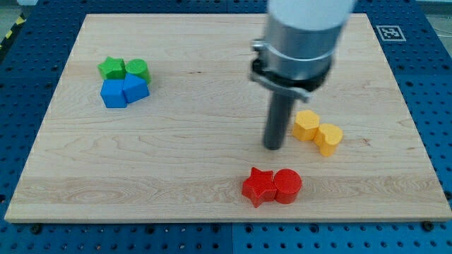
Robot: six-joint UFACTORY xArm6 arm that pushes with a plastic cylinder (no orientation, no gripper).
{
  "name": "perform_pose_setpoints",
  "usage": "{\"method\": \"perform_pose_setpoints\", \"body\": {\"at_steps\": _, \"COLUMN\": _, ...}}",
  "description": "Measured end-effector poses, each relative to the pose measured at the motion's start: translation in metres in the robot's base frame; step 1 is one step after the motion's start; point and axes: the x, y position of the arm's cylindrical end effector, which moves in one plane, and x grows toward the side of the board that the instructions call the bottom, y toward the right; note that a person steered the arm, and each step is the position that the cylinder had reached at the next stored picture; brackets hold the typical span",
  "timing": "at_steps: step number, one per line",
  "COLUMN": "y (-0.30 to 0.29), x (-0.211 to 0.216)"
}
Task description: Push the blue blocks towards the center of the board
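Two blue blocks lie at the view's left: a blue cube [112,93] and a blue triangular block [135,89], touching each other. Just above them sit a green star [111,68] and a green rounded block [138,70], touching the blue ones. My tip [272,147] rests on the board right of centre, far to the right of the blue blocks, just left of the yellow blocks and above the red ones.
A yellow hexagon-like block [306,125] and a yellow rounded block [329,137] lie right of the tip. A red star [258,187] and a red cylinder [287,186] lie near the board's bottom edge [226,220]. The arm's grey body [300,35] hangs over the top centre.
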Motion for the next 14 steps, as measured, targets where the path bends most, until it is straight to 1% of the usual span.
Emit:
{"method": "perform_pose_setpoints", "body": {"at_steps": 1, "y": -0.099, "x": 0.0}}
{"method": "perform_pose_setpoints", "body": {"at_steps": 2, "y": -0.216, "x": -0.005}}
{"method": "perform_pose_setpoints", "body": {"at_steps": 3, "y": -0.294, "x": -0.028}}
{"method": "perform_pose_setpoints", "body": {"at_steps": 4, "y": -0.338, "x": -0.069}}
{"method": "perform_pose_setpoints", "body": {"at_steps": 5, "y": -0.342, "x": -0.104}}
{"method": "perform_pose_setpoints", "body": {"at_steps": 8, "y": -0.2, "x": -0.108}}
{"method": "perform_pose_setpoints", "body": {"at_steps": 9, "y": -0.208, "x": -0.108}}
{"method": "perform_pose_setpoints", "body": {"at_steps": 10, "y": -0.241, "x": -0.105}}
{"method": "perform_pose_setpoints", "body": {"at_steps": 11, "y": -0.251, "x": -0.089}}
{"method": "perform_pose_setpoints", "body": {"at_steps": 12, "y": -0.241, "x": -0.075}}
{"method": "perform_pose_setpoints", "body": {"at_steps": 14, "y": -0.157, "x": -0.076}}
